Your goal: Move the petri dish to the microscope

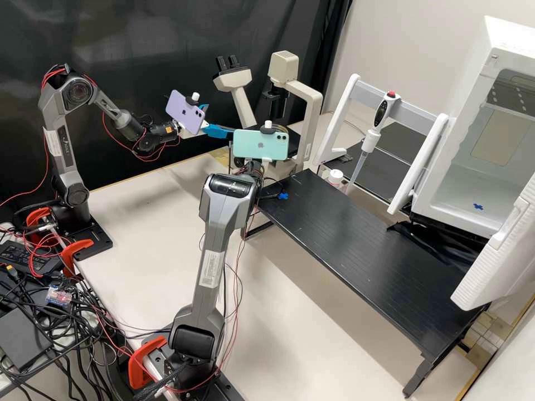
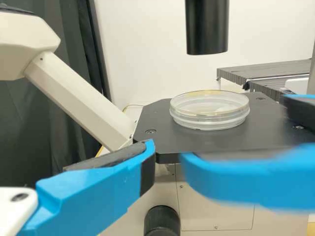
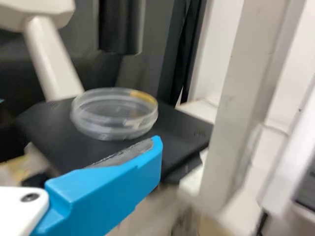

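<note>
On the bench, a beige inverted microscope [image 1: 312,120] is noted, its black condenser [image 2: 207,29] held above a flat black stage [image 2: 170,140]. Left gripper [image 1: 220,118] and right gripper [image 1: 253,167] are both held open near the stage, fingers spread. Clear petri dish [image 2: 209,119] is supported flat on the stage, under the condenser, apart from the fingers.

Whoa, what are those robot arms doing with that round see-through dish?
Two robot arms, the left and the right, have their blue fingers near a microscope. The clear petri dish sits on its flat black stage, beneath a black tube. Neither arm is gripping it: their fingers are open. So the dish is already at the microscope.
</note>
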